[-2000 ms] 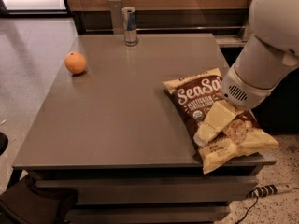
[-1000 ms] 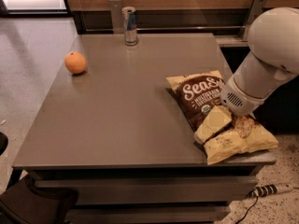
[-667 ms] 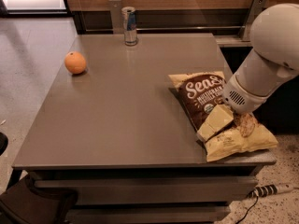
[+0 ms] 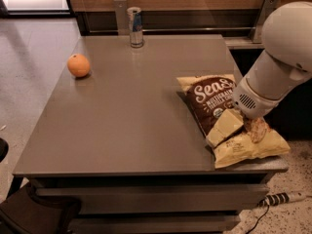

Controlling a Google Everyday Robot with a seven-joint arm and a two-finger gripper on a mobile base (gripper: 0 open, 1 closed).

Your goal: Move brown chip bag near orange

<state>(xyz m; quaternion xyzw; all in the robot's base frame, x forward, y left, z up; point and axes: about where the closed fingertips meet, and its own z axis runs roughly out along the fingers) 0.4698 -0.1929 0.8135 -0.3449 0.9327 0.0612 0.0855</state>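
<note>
One orange (image 4: 78,65); gripper (image 4: 225,126) apparently on bag (image 4: 208,97)

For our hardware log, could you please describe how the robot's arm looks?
The arm is white, with a large rounded joint tapering to a cylindrical wrist with a small dark vent grille. Its cream pincer sits on the bag by the right edge of the table.
</note>
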